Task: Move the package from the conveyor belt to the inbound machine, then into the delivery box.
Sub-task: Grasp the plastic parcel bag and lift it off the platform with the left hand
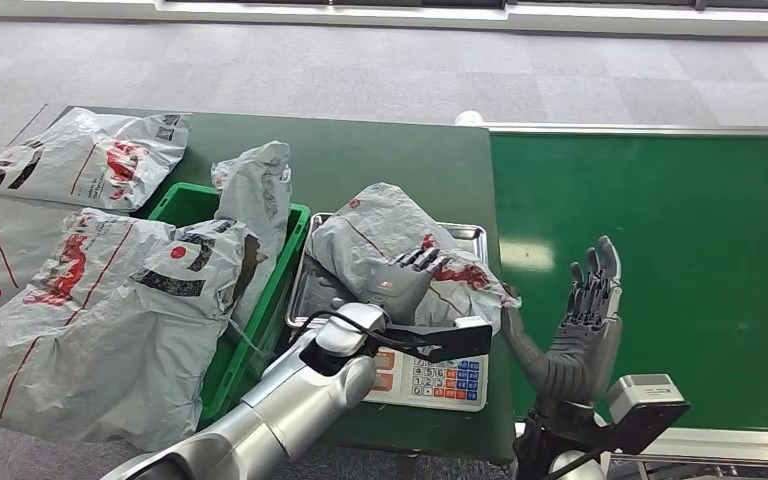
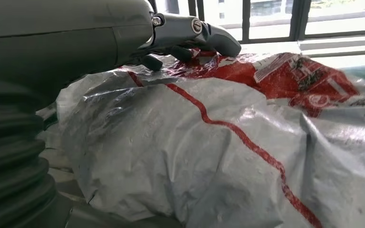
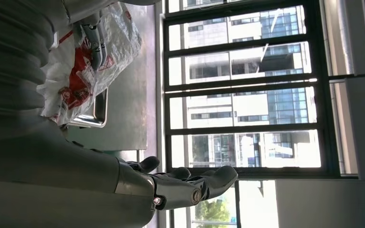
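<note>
A crumpled grey package (image 1: 385,235) with red print lies on the steel tray (image 1: 470,232) of the inbound machine, a scale with a keypad (image 1: 440,380). My left hand (image 1: 405,280) rests on top of it with fingers stretched over the plastic, not closed around it. The left wrist view shows those fingers (image 2: 195,33) lying on the package (image 2: 209,156). My right hand (image 1: 585,320) is raised and open, palm toward the package, beside the scale over the conveyor belt's (image 1: 680,250) near left edge. In the right wrist view that hand (image 3: 185,185) holds nothing, and the package (image 3: 90,61) is beyond it.
A green delivery box (image 1: 185,205) stands left of the scale with a large grey package (image 1: 110,320) draped over it and another (image 1: 255,190) standing in it. More packages (image 1: 80,155) lie at the table's far left. The belt surface is bare green.
</note>
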You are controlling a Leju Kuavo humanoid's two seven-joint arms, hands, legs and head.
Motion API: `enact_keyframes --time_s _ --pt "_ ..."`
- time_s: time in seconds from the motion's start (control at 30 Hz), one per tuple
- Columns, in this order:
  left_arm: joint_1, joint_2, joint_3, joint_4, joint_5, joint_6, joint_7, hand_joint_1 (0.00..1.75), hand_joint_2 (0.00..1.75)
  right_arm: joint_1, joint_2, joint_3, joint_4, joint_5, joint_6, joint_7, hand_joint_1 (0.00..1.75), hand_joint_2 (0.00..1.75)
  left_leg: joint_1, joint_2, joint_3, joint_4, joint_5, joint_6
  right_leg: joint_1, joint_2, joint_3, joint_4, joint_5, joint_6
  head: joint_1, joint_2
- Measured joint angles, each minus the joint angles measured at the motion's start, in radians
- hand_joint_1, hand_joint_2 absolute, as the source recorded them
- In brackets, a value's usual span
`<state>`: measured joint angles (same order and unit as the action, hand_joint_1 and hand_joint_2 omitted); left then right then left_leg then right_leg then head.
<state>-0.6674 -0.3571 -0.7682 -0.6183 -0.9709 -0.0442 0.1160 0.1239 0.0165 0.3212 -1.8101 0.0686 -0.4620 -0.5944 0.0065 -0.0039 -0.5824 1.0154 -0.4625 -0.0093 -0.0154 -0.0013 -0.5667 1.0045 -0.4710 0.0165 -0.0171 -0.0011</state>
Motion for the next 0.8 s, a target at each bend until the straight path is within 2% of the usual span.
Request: enact_keyframes --time_s 0.03,0.2,0.37,0.67,0.8 --pt "-0.003 0.000 -0.006 0.011 -0.004 0.000 0.016 1.75 1.75 0.000 0.001 0.000 0.000 0.007 0.010 0.003 0.00 1.75 0.000 0.000 0.001 0.000 0.000 0.000 0.000 0.000 0.000 0.000 0.000 0.000 0.000 0.000" --pt "-0.014 0.000 -0.013 0.063 -0.050 0.024 0.053 1.75 1.75 0.000 0.015 0.000 0.000 0.035 0.051 0.015 0.00 1.75 0.000 0.000 0.002 0.000 0.001 -0.001 0.000 0.000 0.002 0.000 0.000 0.000 0.000 0.000" --pt "-0.008 0.003 0.024 0.063 -0.053 0.099 0.012 1.75 1.75 0.000 0.028 0.000 0.000 0.052 0.063 0.020 0.00 1.75 0.000 0.000 0.001 0.000 0.002 -0.001 0.001 0.000 0.001 0.000 0.001 -0.001 0.000 0.000" --pt "0.037 0.022 0.132 -0.087 -0.029 0.170 -0.057 1.75 1.75 0.001 0.038 -0.002 0.000 0.060 0.047 0.028 0.00 1.75 0.000 0.000 -0.003 0.000 0.002 -0.001 0.000 0.000 -0.003 0.000 0.001 -0.001 0.000 0.000" --pt "0.065 0.049 0.172 -0.257 -0.046 0.255 -0.090 1.75 1.75 0.012 0.041 -0.013 0.000 0.065 0.011 0.028 0.00 1.75 0.000 0.000 -0.005 0.000 0.002 -0.001 0.000 0.000 -0.005 0.001 0.001 -0.001 0.000 0.000"
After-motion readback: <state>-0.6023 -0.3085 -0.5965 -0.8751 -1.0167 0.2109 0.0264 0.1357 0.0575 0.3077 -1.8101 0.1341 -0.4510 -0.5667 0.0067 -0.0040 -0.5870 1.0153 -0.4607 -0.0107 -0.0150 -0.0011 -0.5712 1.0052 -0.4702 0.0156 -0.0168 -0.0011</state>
